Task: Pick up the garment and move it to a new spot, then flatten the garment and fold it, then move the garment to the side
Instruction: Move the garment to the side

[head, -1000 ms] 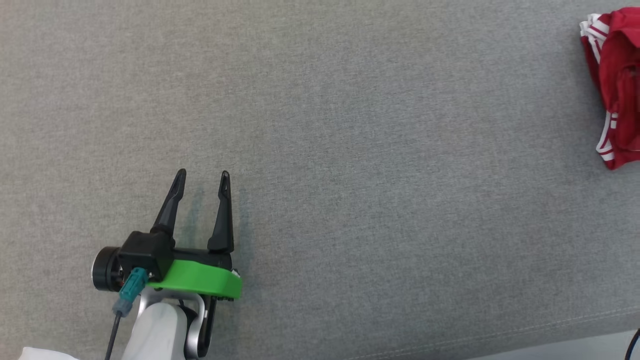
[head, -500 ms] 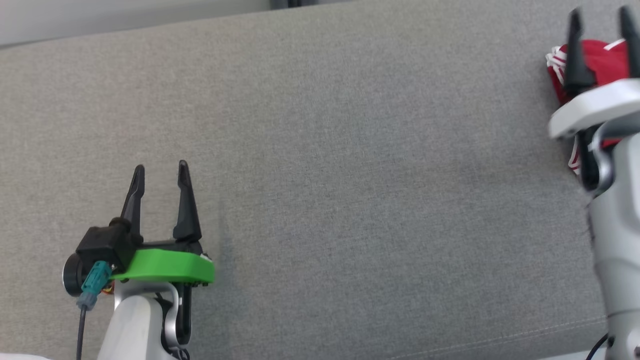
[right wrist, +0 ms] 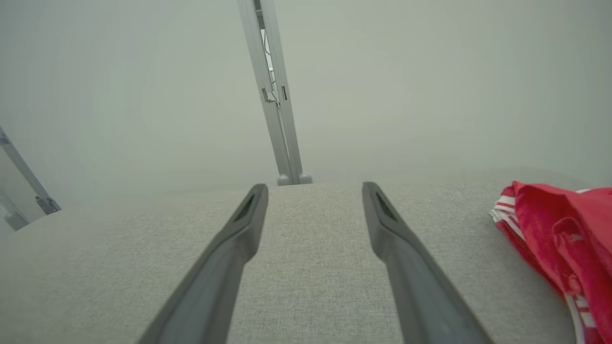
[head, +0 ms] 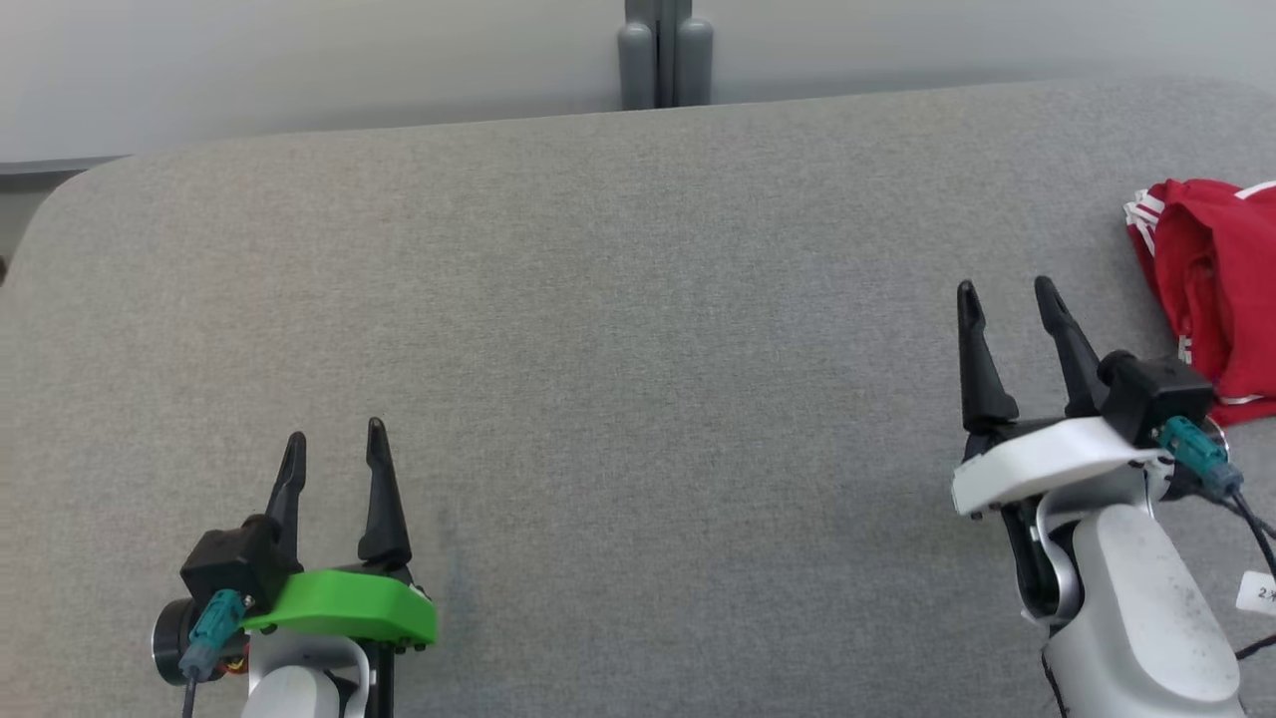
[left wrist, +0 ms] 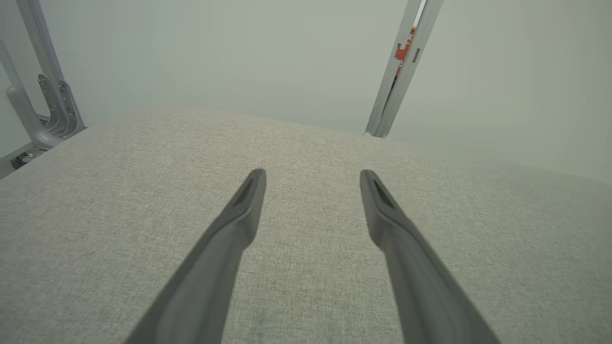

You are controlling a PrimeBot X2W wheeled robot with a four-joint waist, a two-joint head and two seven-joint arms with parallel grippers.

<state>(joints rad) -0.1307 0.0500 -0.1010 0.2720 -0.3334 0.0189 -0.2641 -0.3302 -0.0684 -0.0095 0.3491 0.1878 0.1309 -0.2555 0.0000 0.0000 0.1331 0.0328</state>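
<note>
Fingers are spread and empty on both the right gripper (head: 1005, 287) and left gripper (head: 336, 432). The red garment (head: 1211, 299) lies folded just right of the right gripper on the grey cushion (head: 638, 349) — best to leave it there and keep both grippers back.

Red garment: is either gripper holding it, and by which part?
Nothing is held. The left gripper and right gripper are both open and empty; the red garment lies untouched on the grey surface.
</note>
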